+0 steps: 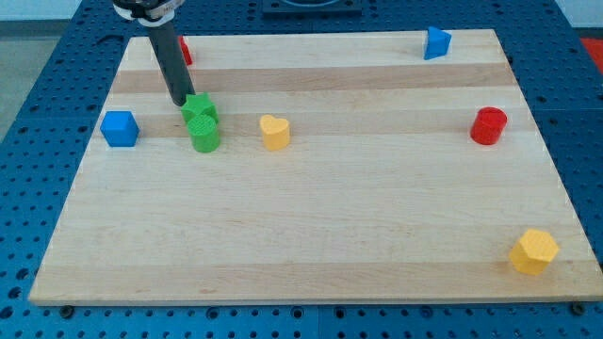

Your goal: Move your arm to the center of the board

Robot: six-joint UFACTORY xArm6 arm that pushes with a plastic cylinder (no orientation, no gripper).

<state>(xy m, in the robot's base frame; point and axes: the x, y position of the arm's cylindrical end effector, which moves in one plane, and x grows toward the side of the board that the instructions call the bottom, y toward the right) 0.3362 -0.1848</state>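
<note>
My tip (180, 102) is at the view's upper left, just left of and touching or nearly touching a green star-shaped block (200, 108). A green cylinder (204, 134) sits right below that star. A yellow heart-shaped block (274, 132) lies to the right of the green pair. A blue cube (120, 128) lies to the left of them. A red block (186, 51) is partly hidden behind the rod near the board's top edge. The wooden board (311, 226) fills most of the view.
A blue block (436, 43) sits near the top right edge. A red cylinder (489, 125) is at the right side. A yellow hexagonal block (534, 250) is at the bottom right corner. A blue perforated table surrounds the board.
</note>
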